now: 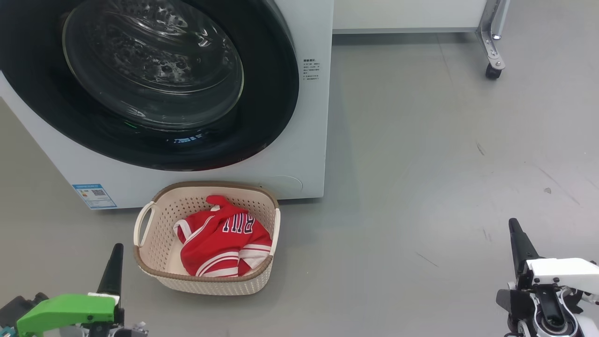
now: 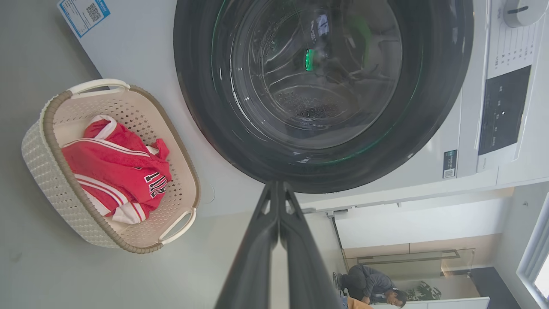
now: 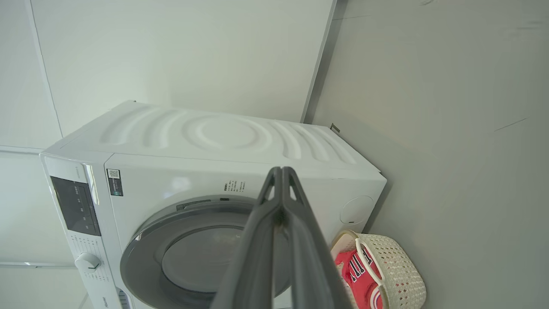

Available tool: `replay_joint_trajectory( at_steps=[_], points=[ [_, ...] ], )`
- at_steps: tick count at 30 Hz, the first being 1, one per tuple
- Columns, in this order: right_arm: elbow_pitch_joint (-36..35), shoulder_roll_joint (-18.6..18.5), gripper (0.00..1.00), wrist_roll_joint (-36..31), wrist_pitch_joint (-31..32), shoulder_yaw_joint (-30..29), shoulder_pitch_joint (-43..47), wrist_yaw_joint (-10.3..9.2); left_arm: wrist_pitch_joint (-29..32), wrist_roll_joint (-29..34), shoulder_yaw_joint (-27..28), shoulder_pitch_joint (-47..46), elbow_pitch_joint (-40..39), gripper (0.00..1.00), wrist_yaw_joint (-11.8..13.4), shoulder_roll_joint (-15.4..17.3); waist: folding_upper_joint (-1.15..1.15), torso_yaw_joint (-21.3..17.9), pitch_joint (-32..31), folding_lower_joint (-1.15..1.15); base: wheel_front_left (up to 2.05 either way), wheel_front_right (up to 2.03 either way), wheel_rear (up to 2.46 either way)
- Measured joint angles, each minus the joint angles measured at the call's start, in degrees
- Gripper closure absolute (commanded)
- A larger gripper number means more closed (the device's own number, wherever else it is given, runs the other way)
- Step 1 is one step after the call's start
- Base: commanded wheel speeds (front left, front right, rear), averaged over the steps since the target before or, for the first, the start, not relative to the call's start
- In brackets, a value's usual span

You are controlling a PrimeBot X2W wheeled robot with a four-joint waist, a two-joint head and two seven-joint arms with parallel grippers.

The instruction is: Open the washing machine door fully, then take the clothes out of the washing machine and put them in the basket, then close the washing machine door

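The washing machine [image 1: 309,117] [image 3: 214,141] stands at the upper left with its round black-rimmed door [image 1: 154,79] [image 2: 321,90] [image 3: 201,253] flush against the front. On the floor just before it sits the cream basket [image 1: 206,281] [image 2: 47,171] [image 3: 399,274], and the red clothes [image 1: 220,238] [image 2: 111,167] [image 3: 358,274] lie inside it, lettering up. My left gripper [image 1: 115,257] [image 2: 278,189] is shut and empty at the lower left, beside the basket. My right gripper [image 1: 514,229] [image 3: 281,171] is shut and empty at the lower right, far from the basket.
A white wheeled cabinet [image 1: 412,16] stands behind the washer at the top right, one caster [image 1: 492,70] on the grey floor [image 1: 444,164]. In the left wrist view a person [image 2: 373,285] crouches far off in the background.
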Motion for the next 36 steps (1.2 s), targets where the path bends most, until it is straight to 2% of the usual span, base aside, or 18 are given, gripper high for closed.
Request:
replay_joint_trajectory(
  at_steps=[10, 36],
  points=[
    [0.94, -0.18, 1.0, 7.45, 1.7, -0.71, -1.04, 0.18, 1.42, -8.26, 0.69, -0.98, 1.03, 1.0, -0.44, 0.25, 0.0, 0.12, -0.59, 0.0, 0.0, 0.0, 0.0],
    [1.41, -0.18, 1.0, 7.64, 1.7, -0.87, -1.08, 0.45, 1.77, -8.32, 0.9, -1.12, 1.59, 1.0, -0.46, 0.27, 0.0, 0.12, -0.6, 0.0, 0.0, 0.0, 0.0]
  ],
)
